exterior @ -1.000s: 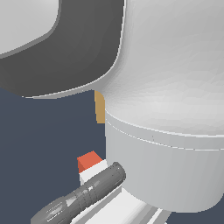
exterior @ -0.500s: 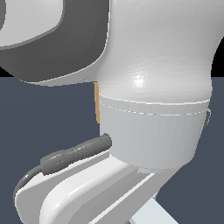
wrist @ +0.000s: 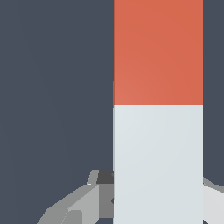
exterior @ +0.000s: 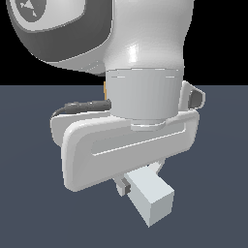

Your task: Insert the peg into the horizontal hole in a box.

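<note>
Peg held in the gripper, above the dark floor.

In the wrist view the peg (wrist: 158,109) runs lengthwise between the fingers (wrist: 78,203), its white half at the gripper (wrist: 158,192) and its red-orange half reaching away from it. A grey finger shows against each side of the white half, so the jaws are closed on the peg. In the exterior view the arm fills most of the picture; the white end of the peg (exterior: 151,197) sticks out beneath the hand, toward the camera, and the red half is hidden. A thin tan sliver of the box (exterior: 104,88) shows behind the arm, well apart from the peg; its hole is out of sight.
</note>
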Available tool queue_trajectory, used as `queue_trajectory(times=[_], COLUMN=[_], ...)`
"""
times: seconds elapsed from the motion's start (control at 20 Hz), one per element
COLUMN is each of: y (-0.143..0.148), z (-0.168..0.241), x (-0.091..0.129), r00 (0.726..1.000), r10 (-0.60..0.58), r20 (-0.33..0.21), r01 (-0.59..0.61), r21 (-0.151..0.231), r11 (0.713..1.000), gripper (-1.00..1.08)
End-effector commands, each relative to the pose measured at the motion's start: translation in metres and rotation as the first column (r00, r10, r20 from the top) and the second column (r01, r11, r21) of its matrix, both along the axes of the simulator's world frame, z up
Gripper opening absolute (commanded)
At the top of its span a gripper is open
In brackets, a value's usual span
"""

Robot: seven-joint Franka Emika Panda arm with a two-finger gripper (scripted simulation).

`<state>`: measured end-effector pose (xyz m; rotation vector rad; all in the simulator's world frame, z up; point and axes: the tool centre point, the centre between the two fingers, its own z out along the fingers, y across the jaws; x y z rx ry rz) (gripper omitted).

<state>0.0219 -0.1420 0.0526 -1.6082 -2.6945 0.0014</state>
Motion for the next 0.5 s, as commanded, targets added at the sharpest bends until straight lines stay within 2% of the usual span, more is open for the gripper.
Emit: queue_trajectory(times=[0.0,0.45], y=[0.018,0.08], z=[0.01,0.038], x=[-0.001,0.002], r00=[0.999,0.983], r10=[-0.042,-0.185], r20=[0.003,0.004], r01=[0.042,0.185], r21=[0.0,0.0], r11=[0.999,0.983], gripper=[-1.0,-1.0])
